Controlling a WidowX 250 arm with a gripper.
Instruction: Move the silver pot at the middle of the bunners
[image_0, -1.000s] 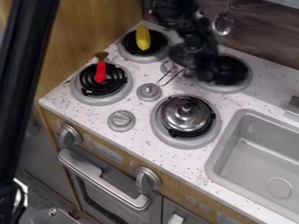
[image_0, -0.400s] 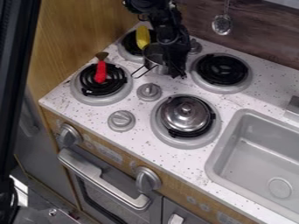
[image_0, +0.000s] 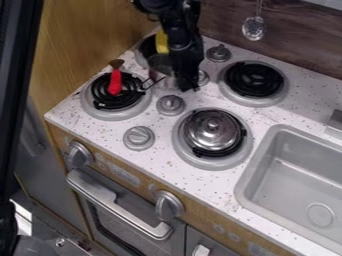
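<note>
A white speckled counter (image_0: 297, 105) is set above a toy oven (image_0: 137, 212), and a grey sink (image_0: 320, 165) is sunk into its right side. Over the back left part, the black gripper (image_0: 189, 86) is held pointing down, its fingers closed on the right side of the silver pot. Four burners are fitted; the front right one (image_0: 197, 162) is topped by a round silver lid (image_0: 214, 132). The silver pot (image_0: 160, 67) is held between the back left burner (image_0: 141, 59) and the middle knobs, its wire handle pointed toward the front left burner (image_0: 100, 114). A yellow toy (image_0: 161, 41) is partly hidden behind the arm. A red-handled brush (image_0: 115, 82) is laid on the front left burner.
</note>
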